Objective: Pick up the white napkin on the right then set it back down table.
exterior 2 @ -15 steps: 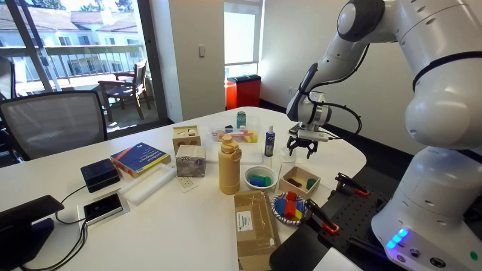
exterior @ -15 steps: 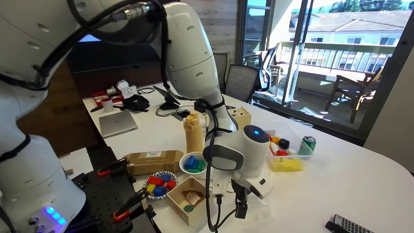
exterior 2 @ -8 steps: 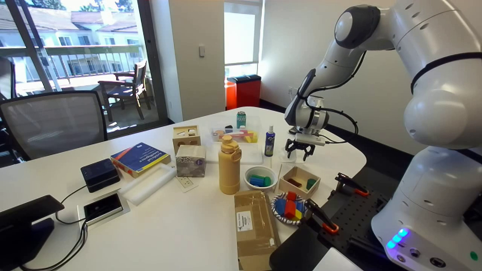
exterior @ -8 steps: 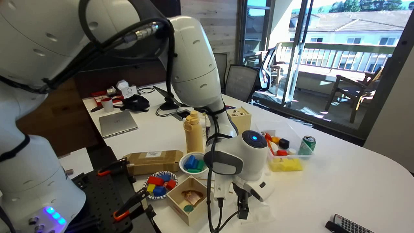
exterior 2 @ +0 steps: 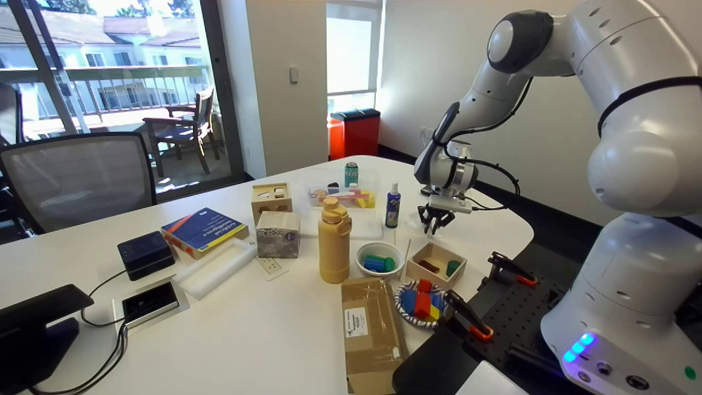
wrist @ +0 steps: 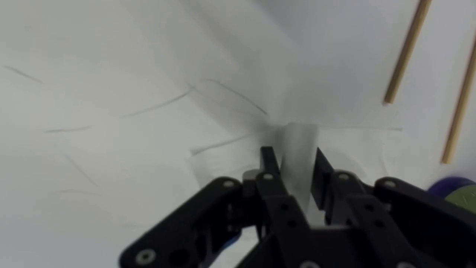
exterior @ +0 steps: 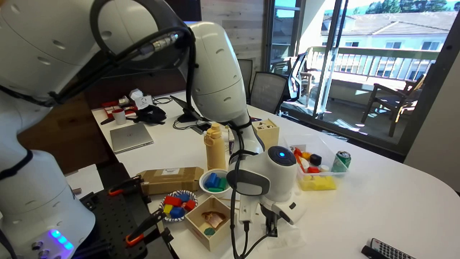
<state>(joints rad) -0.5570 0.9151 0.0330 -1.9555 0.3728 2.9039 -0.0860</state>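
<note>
At the end effector [wrist: 296, 158], the white napkin [wrist: 300, 143] stands puckered.

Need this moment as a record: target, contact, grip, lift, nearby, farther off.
target: white napkin on the table
contact: pincer down at the napkin, its fingers close together, a napkin fold between them
grip: firm hold cannot be told
lift: none evident
nearby: spray bottle, open wooden box, two wooden sticks
farther off: green can, remote control
</note>
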